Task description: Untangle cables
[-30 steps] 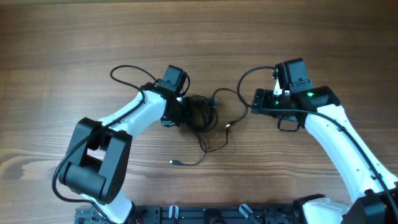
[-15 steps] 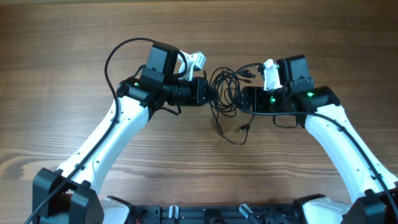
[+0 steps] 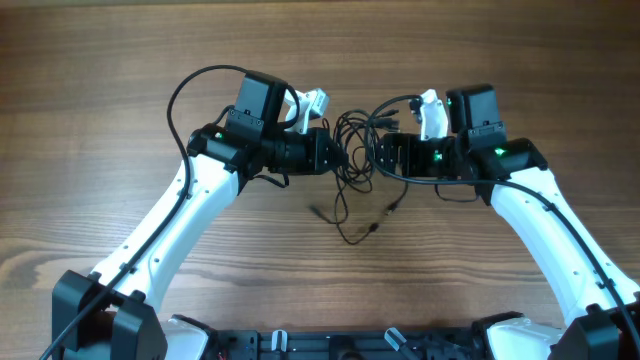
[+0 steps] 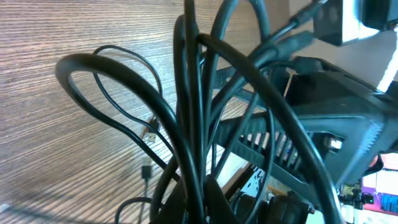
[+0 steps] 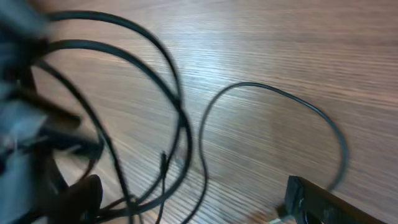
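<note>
The cables (image 3: 354, 138) are a bunch of thin black loops held up between my two grippers at mid table. Loose strands hang down to the wood, with small plug ends (image 3: 392, 208) lying there. My left gripper (image 3: 337, 155) is shut on the bunch from the left. In the left wrist view the loops (image 4: 186, 124) rise out of the closed fingers (image 4: 202, 202). My right gripper (image 3: 384, 156) is just right of the bunch. In the right wrist view its fingers (image 5: 193, 202) are wide apart, with thin loops (image 5: 180, 124) passing by the left finger.
The wooden table (image 3: 100, 80) stretches all round. A thicker black arm cable (image 3: 190, 85) arcs behind my left arm. The right arm's dark body (image 4: 336, 118) fills the right of the left wrist view. The arm bases sit along the front edge (image 3: 320, 345).
My left gripper lifted the bunch off the table and swung it toward the back. My right gripper moved left up to the bunch. The hanging ends slid right.
</note>
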### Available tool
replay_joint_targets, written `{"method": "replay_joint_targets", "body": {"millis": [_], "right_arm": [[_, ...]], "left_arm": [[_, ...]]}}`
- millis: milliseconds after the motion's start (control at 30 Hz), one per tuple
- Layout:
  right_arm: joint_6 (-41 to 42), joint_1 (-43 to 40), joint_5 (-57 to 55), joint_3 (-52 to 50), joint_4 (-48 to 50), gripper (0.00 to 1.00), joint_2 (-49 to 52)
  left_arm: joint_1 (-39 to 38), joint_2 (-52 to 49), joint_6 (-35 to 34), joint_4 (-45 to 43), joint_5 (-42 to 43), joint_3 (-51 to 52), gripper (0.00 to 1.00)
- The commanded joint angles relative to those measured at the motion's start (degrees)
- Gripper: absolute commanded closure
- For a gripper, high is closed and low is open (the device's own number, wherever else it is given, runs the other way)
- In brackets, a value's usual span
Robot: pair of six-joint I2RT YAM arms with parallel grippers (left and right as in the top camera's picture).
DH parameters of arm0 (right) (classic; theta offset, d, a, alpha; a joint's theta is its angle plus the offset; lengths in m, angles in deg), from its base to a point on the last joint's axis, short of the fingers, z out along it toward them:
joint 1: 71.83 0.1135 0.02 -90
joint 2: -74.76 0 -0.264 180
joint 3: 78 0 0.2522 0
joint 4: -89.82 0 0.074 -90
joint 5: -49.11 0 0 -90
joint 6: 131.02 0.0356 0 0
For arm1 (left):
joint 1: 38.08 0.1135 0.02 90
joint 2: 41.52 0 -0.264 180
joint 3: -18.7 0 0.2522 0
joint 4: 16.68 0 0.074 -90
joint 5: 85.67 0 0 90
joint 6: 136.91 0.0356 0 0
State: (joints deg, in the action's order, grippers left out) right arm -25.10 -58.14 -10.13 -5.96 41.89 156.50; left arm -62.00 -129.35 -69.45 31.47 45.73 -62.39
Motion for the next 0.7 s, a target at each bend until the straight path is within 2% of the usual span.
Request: {"method": "replay_joint_targets", "body": {"millis": [0,133,233,433,533,600,667], "right_arm": [[-0.68,0.24,5.14,0.85,1.07,0.05,-0.59],[-0.33,0.24,4.96,0.85,1.86,0.09,-0.59],[3.54,0.24,-0.87,0.55,1.57,0.14,-0.57],[11.69,0.22,-16.04,-1.84,-0.83,0.46,-0.46],[13.79,0.22,-23.65,-2.67,-3.19,0.51,-0.46],[14.23,0.22,-27.34,-2.82,-4.68,0.54,-0.46],[14.21,0.22,-28.39,-2.82,-5.07,0.55,-0.46]], "left_arm": [[-0.35,1.25,1.36,-0.68,4.07,-0.76,0.96],[-0.33,1.25,1.36,-5.86,14.01,-0.76,0.96],[-0.33,1.25,1.33,-9.33,20.74,-0.76,0.96],[-0.28,1.25,1.42,-9.31,21.55,-0.76,0.96],[-0.17,1.25,3.48,-6.34,18.29,-0.76,0.96],[-0.17,1.25,5.16,-0.90,10.47,-0.76,0.96],[-0.17,1.25,6.08,5.09,-0.83,-0.76,0.96]]}}
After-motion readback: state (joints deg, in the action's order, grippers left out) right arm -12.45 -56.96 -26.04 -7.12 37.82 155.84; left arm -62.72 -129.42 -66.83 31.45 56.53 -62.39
